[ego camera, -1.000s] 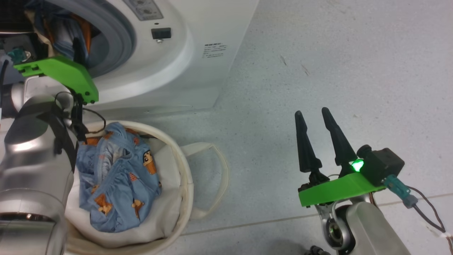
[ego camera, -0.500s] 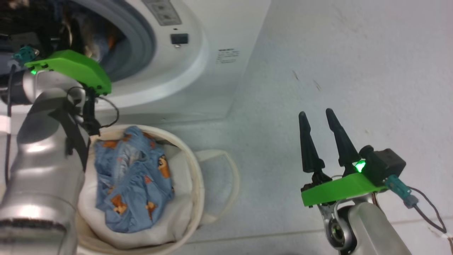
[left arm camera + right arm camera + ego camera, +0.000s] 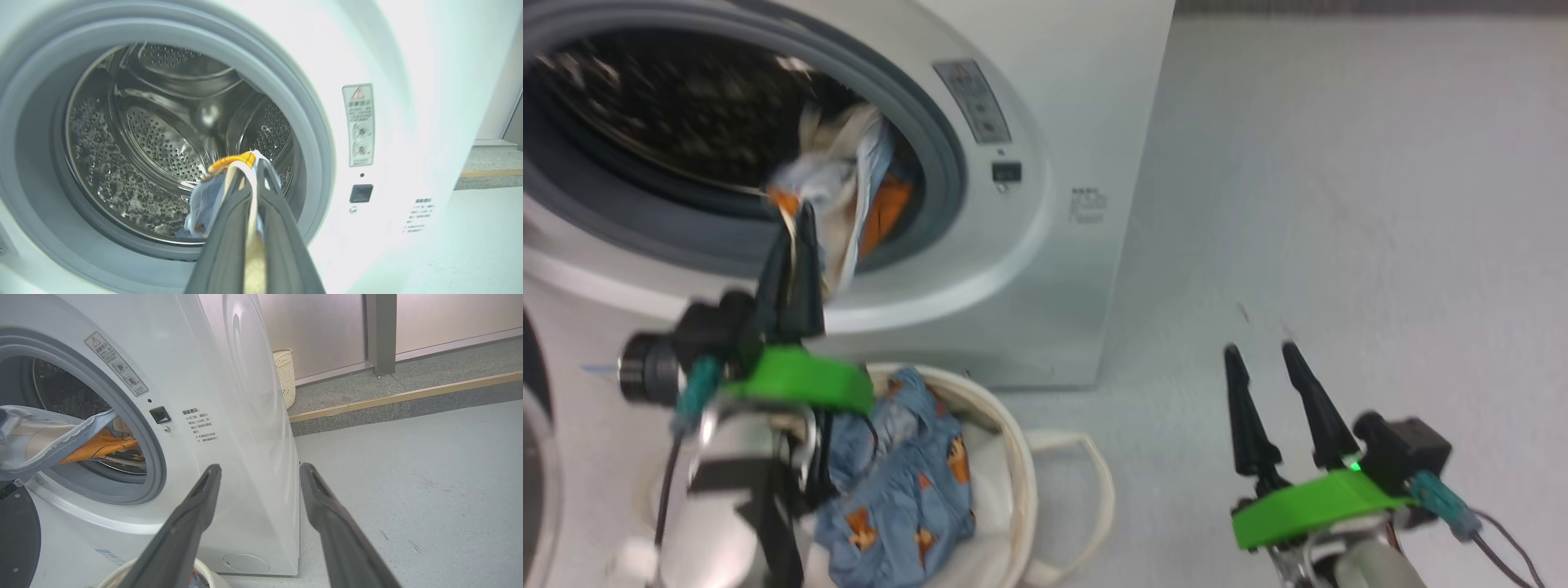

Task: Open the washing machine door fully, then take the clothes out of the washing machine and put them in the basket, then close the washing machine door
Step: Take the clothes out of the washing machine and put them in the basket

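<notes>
Washing machine [image 3: 1086, 122] — white front-loader filling the upper left of the head view. Its mouth is open, with the grey gasket [image 3: 949, 163] ringing the steel drum [image 3: 163, 143]. Washing machine door [image 3: 16, 535] is swung aside; a slice of its black ring sits at the lower left of the right wrist view.

Basket [image 3: 1021, 474]: cream, soft-sided, on the floor at the lower centre-left of the head view, just below the mouth.

Clothes [image 3: 907, 490] are in two lots. One blue bear-print heap lies in the basket. The other garment [image 3: 204, 204] is at the lip of the mouth, partly out across the gasket, with blue, cream and orange folds trailing into the drum.

Left pincer [image 3: 799, 224], left of centre in the head view, is clamped on that garment. A cream strip is pinched between its fingers in the left wrist view. Right pincer [image 3: 1261, 349], lower right, has its jaws apart and empty, well clear of the machine.

Handling, as judged:
- The fabric looks thin, light and limp, with no stiffness and nothing fragile. It will drape and trail behind the grip rather than lift as one piece.
- The hanging tail could drag or catch on the gasket lip.
- The best hold is a bunched fold or seam seated deep between the fingers — a single thin edge may slide out.
- Carrying it high over the basket rim should let the tail follow in.
</notes>
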Robot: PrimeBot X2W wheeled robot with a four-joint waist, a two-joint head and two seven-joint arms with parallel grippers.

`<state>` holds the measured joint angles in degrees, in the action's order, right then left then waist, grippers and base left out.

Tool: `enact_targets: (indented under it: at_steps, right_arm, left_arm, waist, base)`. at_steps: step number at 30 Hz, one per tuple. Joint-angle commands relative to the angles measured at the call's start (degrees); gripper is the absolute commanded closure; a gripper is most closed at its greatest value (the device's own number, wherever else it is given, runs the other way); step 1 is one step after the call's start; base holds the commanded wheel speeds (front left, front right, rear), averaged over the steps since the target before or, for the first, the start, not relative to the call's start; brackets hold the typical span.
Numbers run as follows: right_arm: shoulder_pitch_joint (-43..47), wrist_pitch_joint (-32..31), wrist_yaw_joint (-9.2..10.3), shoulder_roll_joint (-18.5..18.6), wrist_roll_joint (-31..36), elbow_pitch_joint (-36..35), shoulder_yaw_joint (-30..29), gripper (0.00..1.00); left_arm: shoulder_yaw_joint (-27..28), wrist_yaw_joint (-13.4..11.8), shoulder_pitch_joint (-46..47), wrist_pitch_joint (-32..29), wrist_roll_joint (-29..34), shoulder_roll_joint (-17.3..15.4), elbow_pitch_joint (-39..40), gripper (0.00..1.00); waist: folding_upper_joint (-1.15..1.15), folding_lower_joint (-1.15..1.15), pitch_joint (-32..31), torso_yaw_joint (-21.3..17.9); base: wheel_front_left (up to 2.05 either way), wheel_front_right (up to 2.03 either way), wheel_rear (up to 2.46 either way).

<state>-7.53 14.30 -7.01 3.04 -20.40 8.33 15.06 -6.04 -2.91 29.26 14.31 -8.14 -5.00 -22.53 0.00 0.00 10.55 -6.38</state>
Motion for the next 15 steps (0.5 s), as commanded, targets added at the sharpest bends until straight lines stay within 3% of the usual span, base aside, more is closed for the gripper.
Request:
enact_targets:
  at_steps: [1, 7, 15]
  right_arm:
    - [0.3, 0.7, -0.47, -0.16, -0.72, -1.54, 0.55, 0.0]
    - [2.25, 0.7, -0.47, -0.16, -0.7, -2.03, -0.58, 0.0]
    - [2.85, 0.7, -0.47, -0.16, -0.67, -1.96, -0.81, 0.0]
  left_arm:
    - [2.29, 0.38, -0.49, 0.68, 0.74, -0.8, 4.3, 1.0]
    - [3.23, 0.5, -9.03, 0.68, 2.93, 0.73, 17.78, 1.0]
    - [2.23, 0.95, -12.8, 0.68, 5.77, 1.51, 32.07, 1.0]
  waist:
    - [0.0, 0.0, -4.52, 2.19]
    - [0.0, 0.0, -6.39, 4.28]
    - [0.0, 0.0, -6.93, 6.82]
  base:
    - [0.0, 0.0, 0.0]
    - [0.0, 0.0, 0.0]
    - [0.0, 0.0, 0.0]
